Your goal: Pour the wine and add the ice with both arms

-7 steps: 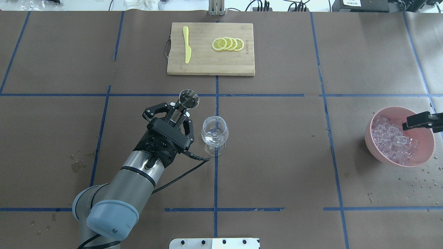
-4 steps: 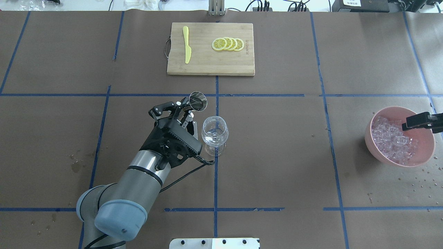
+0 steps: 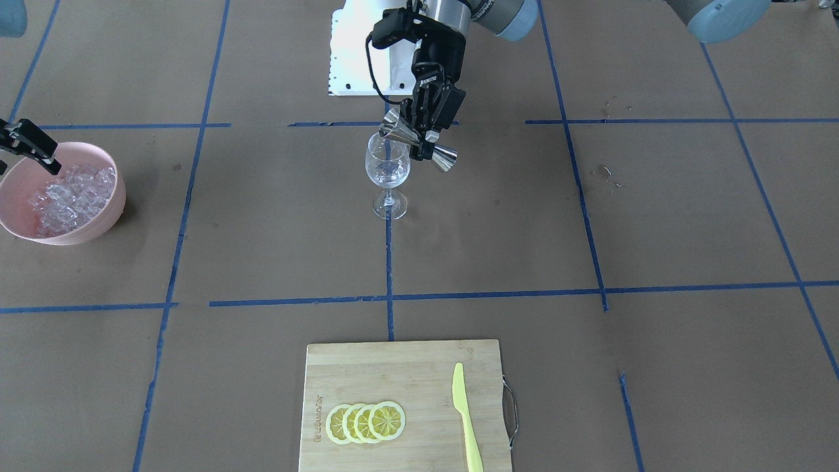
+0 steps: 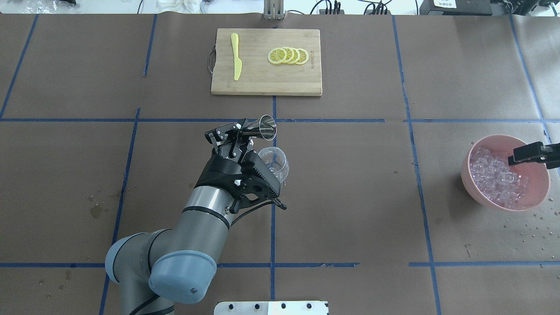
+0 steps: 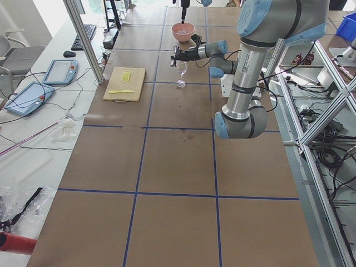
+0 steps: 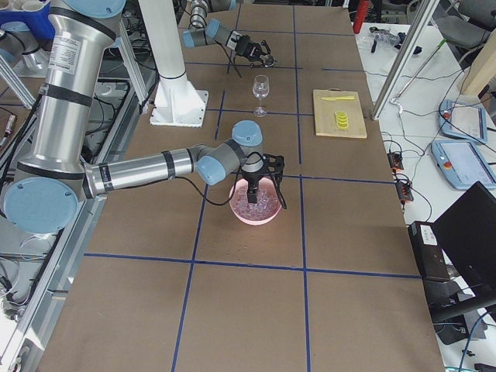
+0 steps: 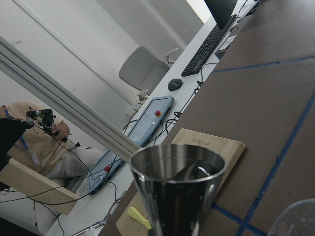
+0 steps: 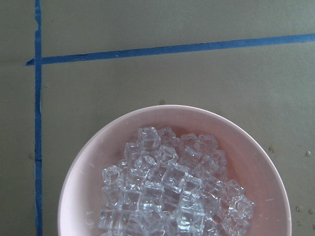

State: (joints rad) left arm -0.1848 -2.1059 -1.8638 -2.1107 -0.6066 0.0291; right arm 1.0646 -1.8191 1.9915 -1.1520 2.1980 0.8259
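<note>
My left gripper (image 4: 238,134) is shut on a steel jigger (image 4: 262,127). It holds the jigger on its side, the mouth over the rim of the clear wine glass (image 3: 388,172). In the overhead view the gripper hides part of the glass (image 4: 280,165). The left wrist view shows the jigger (image 7: 177,191) close up and the glass rim (image 7: 295,221). My right gripper (image 4: 523,154) hovers open and empty over the ice (image 4: 496,177) piled in a pink bowl (image 4: 481,192). The right wrist view shows the ice (image 8: 167,191) from above, with no fingers in sight.
A bamboo cutting board (image 4: 267,83) lies at the far middle with lemon slices (image 4: 288,56) and a yellow plastic knife (image 4: 236,61). Water drops (image 4: 531,229) dot the brown paper near the bowl. Blue tape lines cross the table.
My left arm has moved right toward the glass and rolled its wrist, tipping the jigger further onto its side over the rim. The right arm has not moved.
</note>
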